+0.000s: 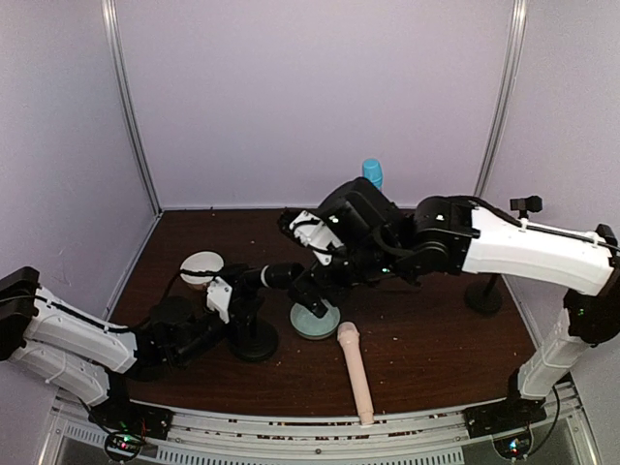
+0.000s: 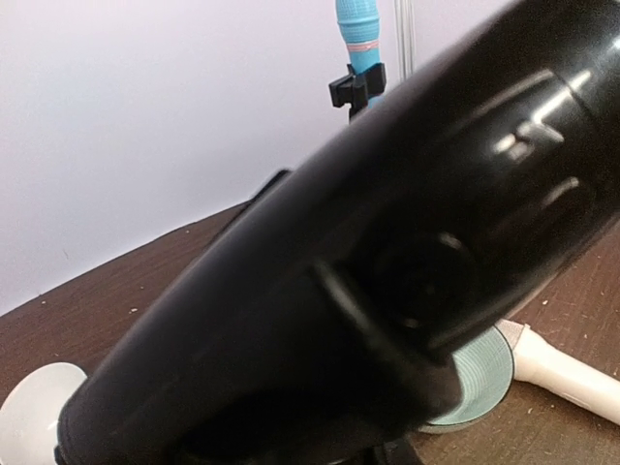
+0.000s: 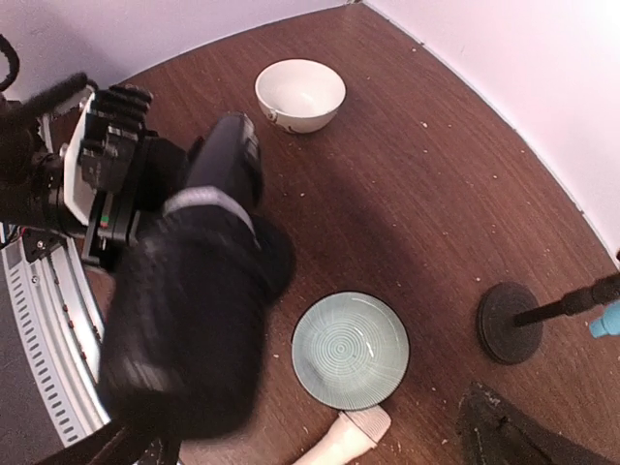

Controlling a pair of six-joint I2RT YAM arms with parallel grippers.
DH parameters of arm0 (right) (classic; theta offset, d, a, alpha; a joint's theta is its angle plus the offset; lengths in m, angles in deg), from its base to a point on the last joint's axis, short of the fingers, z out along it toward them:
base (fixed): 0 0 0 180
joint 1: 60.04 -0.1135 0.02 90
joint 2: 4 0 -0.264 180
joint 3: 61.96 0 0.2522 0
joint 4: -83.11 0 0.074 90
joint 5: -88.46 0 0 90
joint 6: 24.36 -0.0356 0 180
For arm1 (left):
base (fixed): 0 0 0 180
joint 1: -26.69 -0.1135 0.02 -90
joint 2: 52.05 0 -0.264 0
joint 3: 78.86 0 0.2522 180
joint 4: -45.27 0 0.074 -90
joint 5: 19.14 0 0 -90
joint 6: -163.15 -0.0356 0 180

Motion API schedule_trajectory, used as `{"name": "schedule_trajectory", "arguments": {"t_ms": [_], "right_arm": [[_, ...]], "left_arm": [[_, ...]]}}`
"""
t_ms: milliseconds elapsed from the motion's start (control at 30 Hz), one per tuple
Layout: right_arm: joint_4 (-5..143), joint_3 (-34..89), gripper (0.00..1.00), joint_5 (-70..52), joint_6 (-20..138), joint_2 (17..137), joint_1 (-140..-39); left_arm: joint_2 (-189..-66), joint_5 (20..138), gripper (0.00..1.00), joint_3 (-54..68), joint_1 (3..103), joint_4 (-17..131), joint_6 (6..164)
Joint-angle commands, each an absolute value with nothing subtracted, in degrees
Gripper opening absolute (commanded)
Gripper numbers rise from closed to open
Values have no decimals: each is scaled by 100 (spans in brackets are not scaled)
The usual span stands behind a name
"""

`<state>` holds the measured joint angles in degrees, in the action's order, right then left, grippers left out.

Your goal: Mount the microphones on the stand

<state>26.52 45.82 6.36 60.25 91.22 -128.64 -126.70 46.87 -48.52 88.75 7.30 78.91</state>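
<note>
White bowl (image 1: 201, 266) toward far-left corner of bench (image 1: 426, 339). Left gripper (image 1: 229, 291) just right of bowl, clamped on tail of black microphone (image 1: 276, 275). Microphone held off bench, roughly level, head pointing right. Black round stand base (image 1: 254, 341) on bench under it, left of centre. Teal plate (image 1: 325, 327) just beside base. Right gripper (image 1: 312, 289) over plate at microphone head, jaws apart, gripping nothing. Pink-beige microphone (image 1: 355, 373) flat on bench, reaching near edge. Light blue microphone (image 1: 372, 172) upright in stand clip near far edge. Second round base (image 1: 482, 296) near right edge.
</note>
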Motion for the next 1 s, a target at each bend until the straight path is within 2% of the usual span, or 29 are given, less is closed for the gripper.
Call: {"name": "schedule_trajectory", "arguments": {"t_ms": [0,200,400,733,967], "right_arm": [[3634,3265,100,1164,5826,7971,-12753],[4344,1630,100,1275,5429,7169,-12710],[4924,334,100,1148,5072,6382,-12713],[4315,-365,96,2001,4263,5726,-12698],[4026,-751,89,2550,3763,4703,-12432]], "left_arm": [[-11940,4592,0,-4848,8611,488,7540],[-11800,5761,0,-4213,7713,926,7285],[-12876,6554,0,-3193,6993,700,7309],[-14961,7781,0,-1220,6331,505,7919],[-15952,8112,0,-266,6232,745,7940]]}}
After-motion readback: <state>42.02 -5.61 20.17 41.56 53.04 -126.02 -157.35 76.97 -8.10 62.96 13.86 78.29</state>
